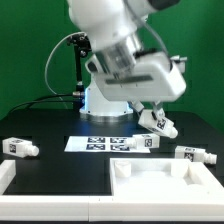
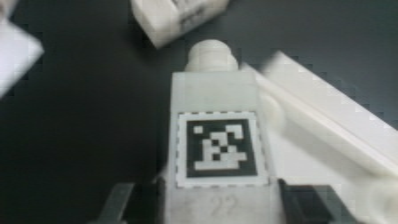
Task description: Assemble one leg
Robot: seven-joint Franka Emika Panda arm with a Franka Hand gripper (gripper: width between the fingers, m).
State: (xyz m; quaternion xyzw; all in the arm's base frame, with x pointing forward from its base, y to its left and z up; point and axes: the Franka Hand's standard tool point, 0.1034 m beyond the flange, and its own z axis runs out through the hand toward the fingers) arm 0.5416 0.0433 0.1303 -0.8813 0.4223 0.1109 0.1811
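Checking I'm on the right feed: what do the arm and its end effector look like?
The arm has glossy white rounded shells. A black cable loops beside its base. The end effector has a blocky white body and dark fingers; no markings are legible.

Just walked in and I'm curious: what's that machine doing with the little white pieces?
A robot arm has its fingers clamped on one small white leg, holding it tilted near the far edge of the big white tray. Spare legs lie loose on the black table. No leg looks fitted to the tray yet.
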